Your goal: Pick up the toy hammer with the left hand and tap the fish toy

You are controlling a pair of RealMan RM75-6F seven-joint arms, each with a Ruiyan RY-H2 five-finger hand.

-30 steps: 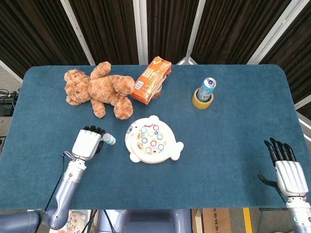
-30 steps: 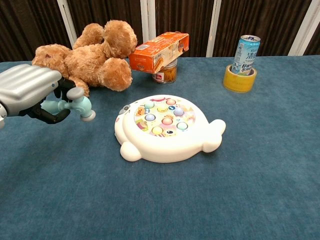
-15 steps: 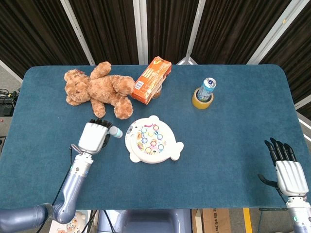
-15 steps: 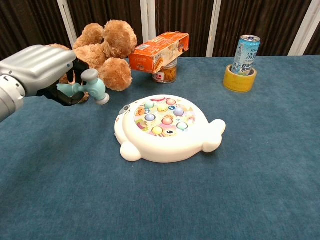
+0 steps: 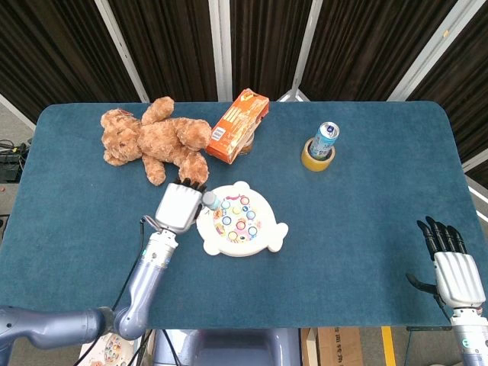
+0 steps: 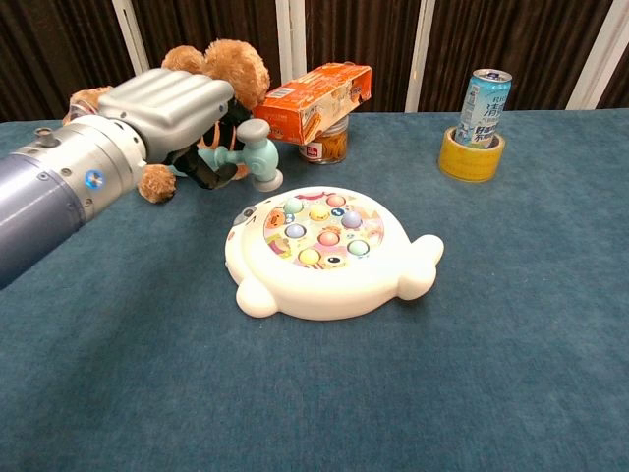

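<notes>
Yellow tape roll (image 6: 471, 155) ringed a can (image 6: 486, 101); left hand (image 6: 182, 108) gripped the toy hammer (image 6: 250, 155) above the fish toy (image 6: 329, 252) (only the head view showed the right hand (image 5: 456, 273), fingers straight, together).

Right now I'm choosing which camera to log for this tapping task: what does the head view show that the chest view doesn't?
Only the head view shows the right hand, open over the table's near right corner, and the table's whole outline. Both views show the jar under the orange box and the toy hammer's head raised above the fish toy's left edge. Both show the left hand gripping the hammer, the teddy bear, and the can standing in the tape roll.
</notes>
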